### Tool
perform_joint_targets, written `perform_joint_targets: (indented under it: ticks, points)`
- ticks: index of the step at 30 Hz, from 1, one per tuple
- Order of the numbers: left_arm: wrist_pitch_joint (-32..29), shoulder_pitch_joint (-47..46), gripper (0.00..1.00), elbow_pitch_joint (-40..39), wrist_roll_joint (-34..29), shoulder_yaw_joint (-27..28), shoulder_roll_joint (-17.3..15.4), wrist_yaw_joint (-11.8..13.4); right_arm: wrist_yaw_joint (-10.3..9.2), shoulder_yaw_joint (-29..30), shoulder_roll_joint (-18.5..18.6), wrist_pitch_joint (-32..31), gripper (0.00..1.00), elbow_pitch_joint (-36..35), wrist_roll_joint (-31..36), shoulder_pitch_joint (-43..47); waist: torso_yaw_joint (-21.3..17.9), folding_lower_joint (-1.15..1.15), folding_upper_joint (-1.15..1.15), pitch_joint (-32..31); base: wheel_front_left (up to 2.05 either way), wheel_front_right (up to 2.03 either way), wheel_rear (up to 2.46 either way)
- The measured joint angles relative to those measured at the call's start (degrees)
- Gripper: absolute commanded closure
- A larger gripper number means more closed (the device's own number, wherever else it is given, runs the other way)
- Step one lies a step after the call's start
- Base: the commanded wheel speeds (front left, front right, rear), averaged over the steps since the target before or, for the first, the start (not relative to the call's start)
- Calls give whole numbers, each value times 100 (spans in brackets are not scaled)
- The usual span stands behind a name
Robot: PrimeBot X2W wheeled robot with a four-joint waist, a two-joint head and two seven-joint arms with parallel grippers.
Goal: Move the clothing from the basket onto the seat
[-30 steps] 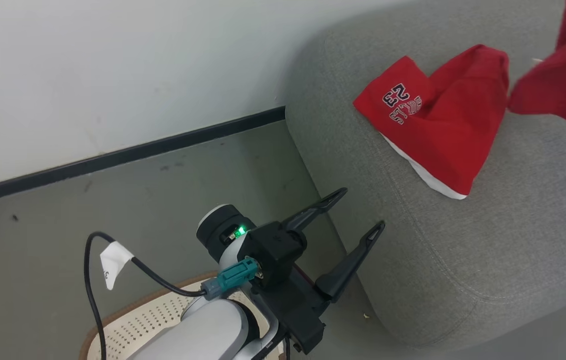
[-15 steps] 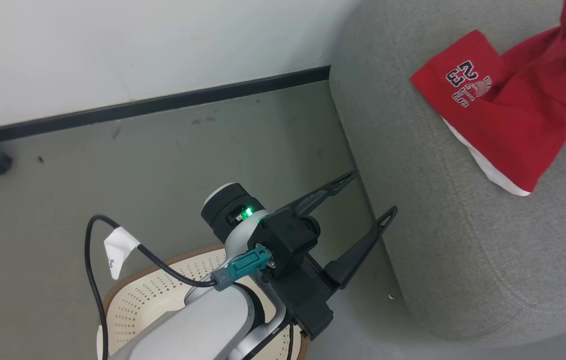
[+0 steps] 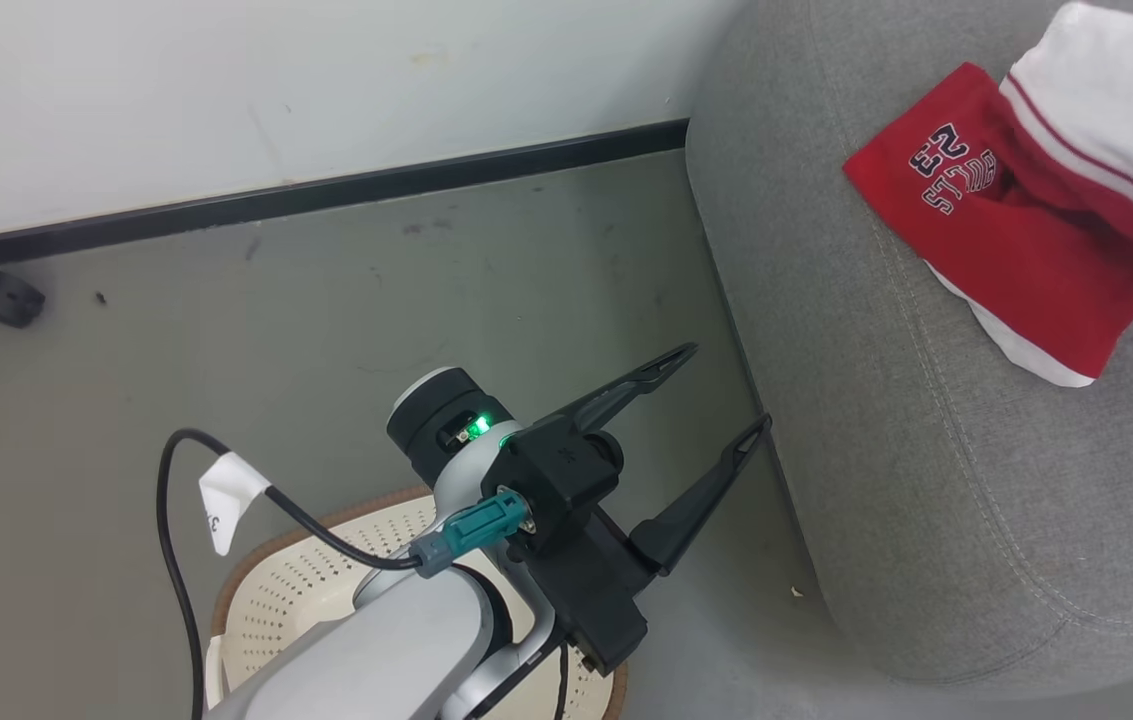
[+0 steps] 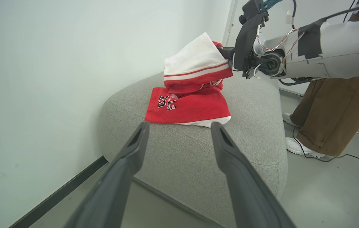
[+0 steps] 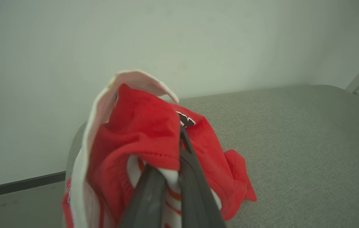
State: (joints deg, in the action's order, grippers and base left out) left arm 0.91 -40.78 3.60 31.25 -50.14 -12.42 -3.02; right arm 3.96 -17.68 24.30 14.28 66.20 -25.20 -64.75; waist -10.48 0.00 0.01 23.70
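Right wrist view: right gripper (image 5: 171, 164) fingers pinched shut on red-white garment (image 5: 141, 126), holding it over seat (image 5: 293, 152) for drop, apparently touching other garment (image 4: 189, 109). Left gripper (image 3: 726, 388) fingers spread wide, empty, parked clear near basket (image 3: 296, 600).

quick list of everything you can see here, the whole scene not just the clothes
flat garment: 1, red with white hem, lying on the seat
held garment: 1, red and white, pinched over the flat one
seat: 1, grey, beside the wall
basket: 1, cream with brown rim, on the floor
caster: 1, black, floor by the wall
cable: 1, black with white tag, over the basket
person: 1, brown trousers, white shoes, beyond the seat
left gripper: 1, dark, open, beside the seat
right gripper: 1, dark, shut on the held garment
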Motion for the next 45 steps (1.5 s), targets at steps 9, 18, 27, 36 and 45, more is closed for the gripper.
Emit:
perform_joint_targets:
  ticks: [9, 18, 27, 36, 45]
  points:
    - [130, 48, 0, 112, 14, 105, -27, 43, 162, -107, -118, 2, 0, 121, 2, 176, -127, 0, -1, -137, 0, 0, 0]
    - [280, 275, 0, 211, 85, 256, -99, 156, 260, -241, -301, 2, 0, -82, 54, 520, -332, 0, -1, -328, 0, 0, 0]
    - [426, 608, 0, 255, 136, 376, -231, 308, 294, -354, -374, 26, 0, -500, 113, 1060, -611, 0, -1, -539, 0, 0, 0]
    - [505, 771, 0, 249, 202, 503, -332, 409, 310, -363, -352, 25, 0, -935, 164, 1661, -866, 0, 0, -686, 0, 0, 0]
    - [687, 925, 0, 389, 409, 697, -280, 510, 310, -279, -215, 26, 0, -1572, 259, 2023, -935, -1, -1, -918, 0, 0, 0]
